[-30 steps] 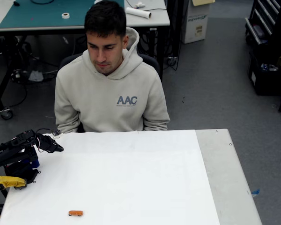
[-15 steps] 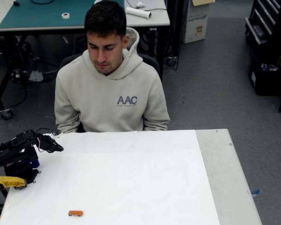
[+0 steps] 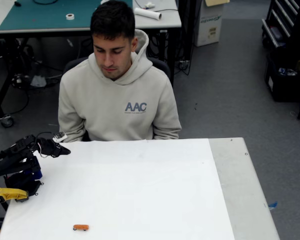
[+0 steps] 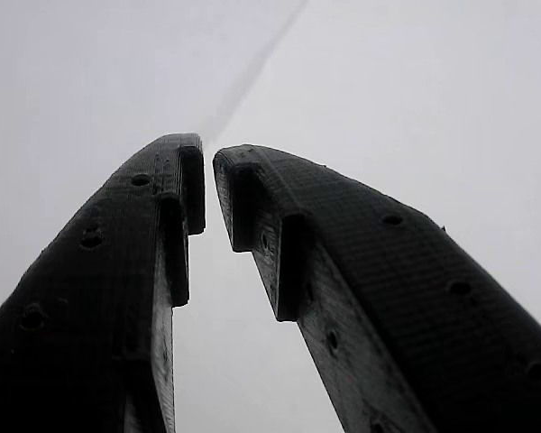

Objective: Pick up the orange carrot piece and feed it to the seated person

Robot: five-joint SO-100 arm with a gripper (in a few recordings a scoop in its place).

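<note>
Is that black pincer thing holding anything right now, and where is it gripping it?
Nothing is held. The pincer has its tips nearly together with only bare table between them. The orange carrot piece lies untouched on the white table, far from it.

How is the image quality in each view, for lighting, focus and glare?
Fixed view: even, soft light, sharp all over; the orange carrot piece reads clearly on the white table, with hardly any shadow. Wrist view: dim and grey; the gripper fingers are dark but their texture is sharp, the pale background featureless, no glare.
</note>
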